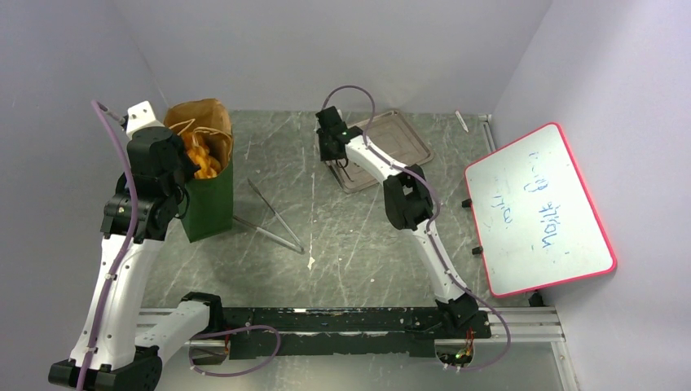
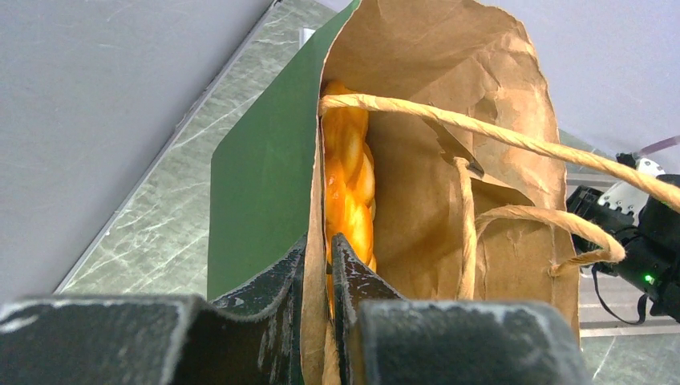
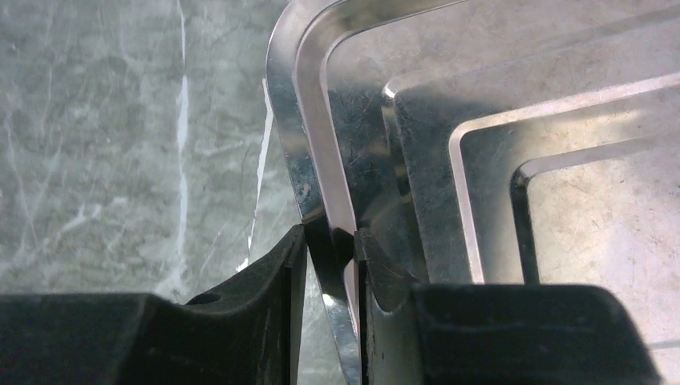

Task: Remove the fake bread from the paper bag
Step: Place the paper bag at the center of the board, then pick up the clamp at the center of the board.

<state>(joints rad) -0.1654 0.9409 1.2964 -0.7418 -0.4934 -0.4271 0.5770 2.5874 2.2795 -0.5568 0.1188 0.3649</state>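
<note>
Left gripper (image 2: 329, 249) pinches the paper bag (image 2: 257, 184) wall, fake bread (image 2: 350, 168) inside; right gripper (image 3: 330, 241) clamps the metal tray (image 3: 417, 120) rim. Hold the bag steady; slide the tray closer, flat on the worktop (image 3: 96, 120)

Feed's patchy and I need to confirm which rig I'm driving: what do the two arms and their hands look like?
Both arms match: white links between black joint housings, the left arm and right arm each trailing a looping mauve cable. The left hand and right hand have two black, tapered fingers. A small green light glows near the right wrist.
</note>
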